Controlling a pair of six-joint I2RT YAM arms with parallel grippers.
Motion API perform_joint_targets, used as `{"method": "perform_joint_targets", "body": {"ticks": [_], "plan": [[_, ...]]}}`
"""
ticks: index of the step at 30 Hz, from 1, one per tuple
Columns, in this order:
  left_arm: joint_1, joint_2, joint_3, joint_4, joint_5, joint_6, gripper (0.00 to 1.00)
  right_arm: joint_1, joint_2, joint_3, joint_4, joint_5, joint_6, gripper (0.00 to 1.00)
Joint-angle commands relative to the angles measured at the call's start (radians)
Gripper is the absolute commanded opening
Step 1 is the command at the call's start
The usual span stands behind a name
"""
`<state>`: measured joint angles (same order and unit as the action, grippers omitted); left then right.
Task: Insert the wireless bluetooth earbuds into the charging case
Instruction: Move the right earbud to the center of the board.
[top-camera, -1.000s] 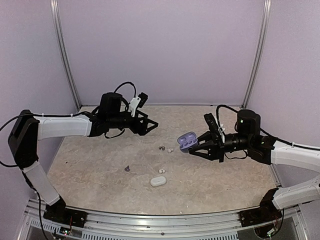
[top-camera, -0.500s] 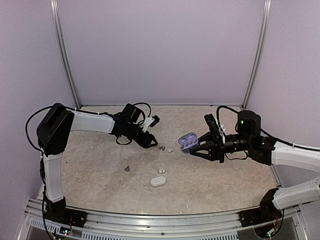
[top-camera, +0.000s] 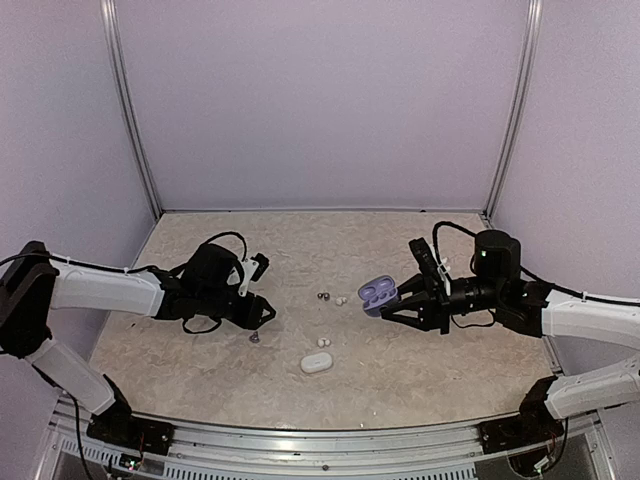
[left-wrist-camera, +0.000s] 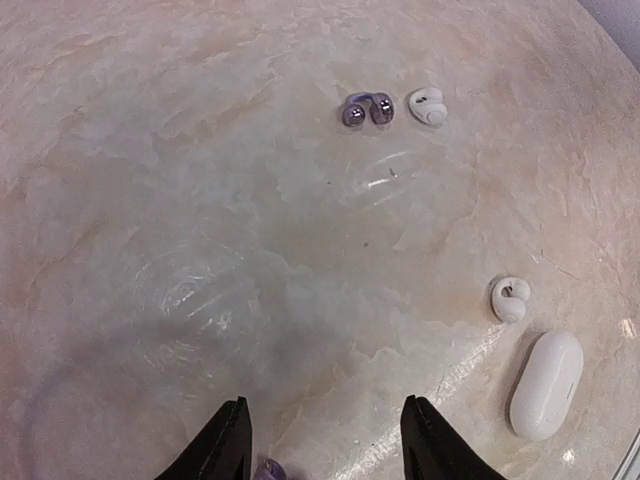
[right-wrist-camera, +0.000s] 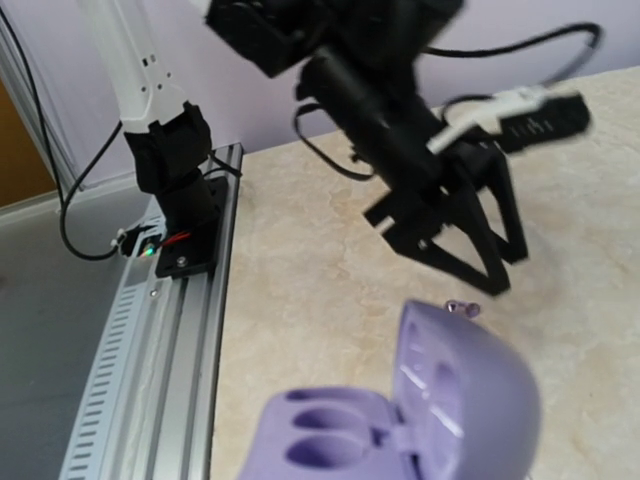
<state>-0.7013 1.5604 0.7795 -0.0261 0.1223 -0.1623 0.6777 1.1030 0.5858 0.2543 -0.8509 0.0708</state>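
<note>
My right gripper (top-camera: 398, 303) is shut on an open lilac charging case (top-camera: 377, 292) and holds it above the table; both sockets of the case (right-wrist-camera: 400, 425) are empty. My left gripper (top-camera: 262, 312) is open and low over the table. A small purple-grey earbud (top-camera: 254, 338) lies just near of it, showing between the fingertips at the bottom edge of the left wrist view (left-wrist-camera: 268, 470). Another dark earbud (top-camera: 322, 295) and a cream earbud (top-camera: 340, 300) lie mid-table. A second cream earbud (top-camera: 322, 342) lies beside a shut white case (top-camera: 316, 362).
The table is a beige marbled surface (top-camera: 200, 350) with lilac walls on three sides. An aluminium rail (top-camera: 300, 445) runs along the near edge, carrying the arm bases. In the right wrist view the left gripper (right-wrist-camera: 450, 230) hangs over the purple-grey earbud (right-wrist-camera: 462, 309).
My left arm has swung from the back centre toward the left and near side, and lowered over the purple-grey earbud. My right arm with the lilac case has barely moved.
</note>
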Motion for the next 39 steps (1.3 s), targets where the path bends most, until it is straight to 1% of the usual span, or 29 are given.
{"method": "perform_joint_targets", "body": {"ticks": [1, 5, 9, 12, 16, 23, 31, 39], "plan": [[0.002, -0.118, -0.087, 0.053, -0.117, -0.163, 0.50, -0.008, 0.009, 0.001, 0.047, -0.023, 0.011, 0.00], [-0.029, -0.179, -0.160, 0.049, -0.208, -0.258, 0.43, -0.008, 0.032, 0.014, 0.025, -0.035, -0.017, 0.00], [-0.044, -0.207, -0.215, 0.058, -0.234, -0.335, 0.36, -0.008, 0.036, 0.024, 0.018, -0.044, -0.020, 0.00], [-0.052, -0.206, -0.239, 0.062, -0.248, -0.378, 0.33, -0.008, 0.038, 0.021, 0.023, -0.041, -0.019, 0.00], [-0.055, -0.188, -0.253, 0.101, -0.237, -0.394, 0.31, -0.009, 0.039, 0.017, 0.023, -0.038, -0.021, 0.00], [-0.056, -0.113, -0.232, 0.135, -0.224, -0.398, 0.30, -0.008, 0.047, 0.017, 0.022, -0.038, -0.026, 0.00], [-0.059, -0.055, -0.224, 0.150, -0.220, -0.407, 0.29, -0.008, 0.048, 0.014, 0.022, -0.036, -0.027, 0.00], [-0.093, -0.006, -0.199, 0.159, -0.202, -0.392, 0.26, -0.009, 0.054, 0.015, 0.018, -0.030, -0.032, 0.00]]}}
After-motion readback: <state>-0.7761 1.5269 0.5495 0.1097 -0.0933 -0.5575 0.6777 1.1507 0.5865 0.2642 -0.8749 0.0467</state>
